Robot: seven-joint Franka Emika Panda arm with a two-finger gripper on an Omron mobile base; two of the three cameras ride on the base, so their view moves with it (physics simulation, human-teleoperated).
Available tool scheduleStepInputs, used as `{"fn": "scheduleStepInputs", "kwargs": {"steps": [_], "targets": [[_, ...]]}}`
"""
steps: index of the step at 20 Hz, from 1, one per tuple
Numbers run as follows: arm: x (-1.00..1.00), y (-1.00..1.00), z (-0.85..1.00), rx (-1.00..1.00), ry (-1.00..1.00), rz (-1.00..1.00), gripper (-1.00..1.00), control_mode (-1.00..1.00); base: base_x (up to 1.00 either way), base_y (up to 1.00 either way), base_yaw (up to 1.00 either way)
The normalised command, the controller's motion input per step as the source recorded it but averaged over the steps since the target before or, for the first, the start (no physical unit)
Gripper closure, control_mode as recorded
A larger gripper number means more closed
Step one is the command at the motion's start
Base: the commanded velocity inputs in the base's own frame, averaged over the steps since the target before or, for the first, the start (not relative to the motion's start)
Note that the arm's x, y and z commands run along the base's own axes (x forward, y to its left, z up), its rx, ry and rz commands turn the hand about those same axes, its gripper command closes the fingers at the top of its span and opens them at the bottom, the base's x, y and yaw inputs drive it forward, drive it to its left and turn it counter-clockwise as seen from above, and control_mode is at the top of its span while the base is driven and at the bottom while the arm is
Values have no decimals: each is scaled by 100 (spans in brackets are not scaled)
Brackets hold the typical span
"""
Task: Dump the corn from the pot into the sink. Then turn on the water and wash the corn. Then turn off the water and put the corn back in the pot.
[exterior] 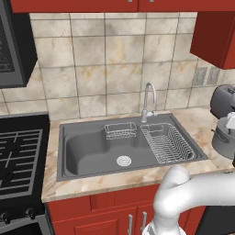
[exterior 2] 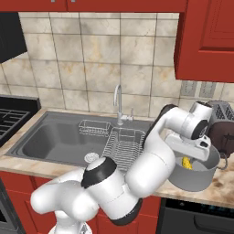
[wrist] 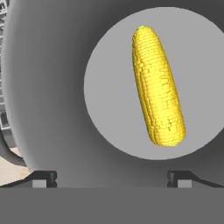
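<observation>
Marble-look worktop (exterior: 114, 181) runs along a beige tiled backsplash (exterior: 105, 59), with red cabinets (exterior 2: 208, 39) above and below. Black gas stove (exterior: 18, 156) sits off to the left, dark toaster (exterior: 224, 100) back right by the wall outlets (exterior 2: 197, 88).

— Where's the small yellow corn cob (wrist: 158, 87)?
— Lying flat on the pale round floor of the squat grey metal pot (exterior 2: 197, 176), which stands upright on the marble counter, right of the basin.
— And the dark grey rectangular sink (exterior: 87, 151)?
— Dry; silver drain, two wire racks, and the chrome gooseneck tap behind.
</observation>
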Motion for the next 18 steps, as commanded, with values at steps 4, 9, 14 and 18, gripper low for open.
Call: {"fn": "scheduleStepInputs", "kwargs": {"steps": [4,9,14,18], "targets": [[0,0,-22,0,-3,-6,-100,-100,0,0,0],[0,0,-26,0,-1,-5,-100,-100,0,0,0],[8,-5,-26,0,0,-5,-100,-100,0,0,0],[25,-16,-16,0,0,-3,-100,-100,0,0,0]]}}
